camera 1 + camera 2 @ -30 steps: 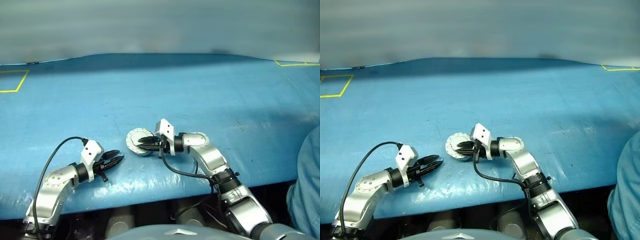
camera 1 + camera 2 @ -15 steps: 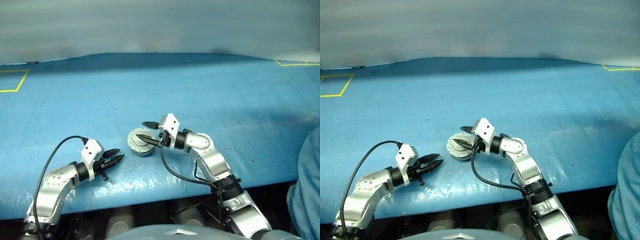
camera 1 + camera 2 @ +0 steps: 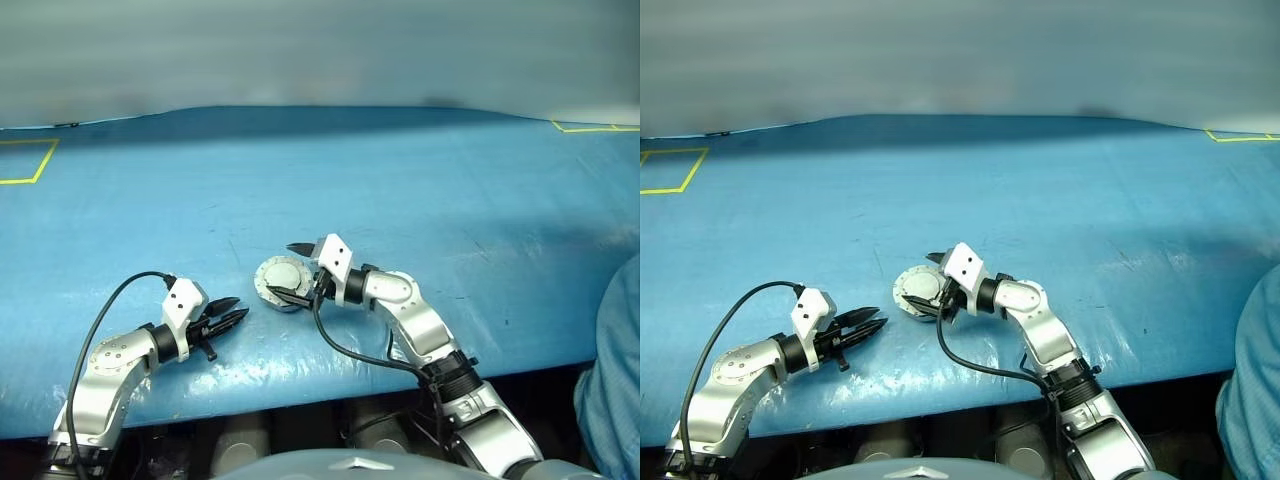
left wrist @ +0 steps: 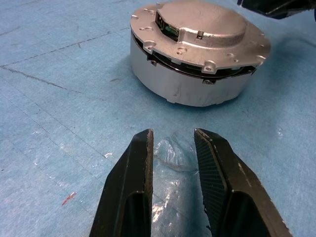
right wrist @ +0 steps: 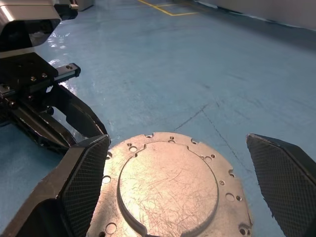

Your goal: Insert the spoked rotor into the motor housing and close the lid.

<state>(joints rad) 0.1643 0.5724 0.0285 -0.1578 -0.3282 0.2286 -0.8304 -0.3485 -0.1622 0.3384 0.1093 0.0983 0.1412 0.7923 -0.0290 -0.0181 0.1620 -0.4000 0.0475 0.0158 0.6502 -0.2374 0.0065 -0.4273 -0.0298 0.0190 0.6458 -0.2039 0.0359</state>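
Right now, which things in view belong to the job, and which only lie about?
Job:
- motor housing, on the table
- lid, pale face up, on the housing
- right gripper, open around the lid

Lying about:
- blue table cover
- yellow tape marks

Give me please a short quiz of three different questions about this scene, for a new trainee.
1. True or false: the lid sits on the motor housing.
2. The right gripper is: A) shut on the lid, B) open, a finger on each side of the lid, C) far from the housing.
3. What does the left gripper hold?

Key: 1 true. 2 B. 3 Nothing; it rests on the blue table, pointing at the housing.
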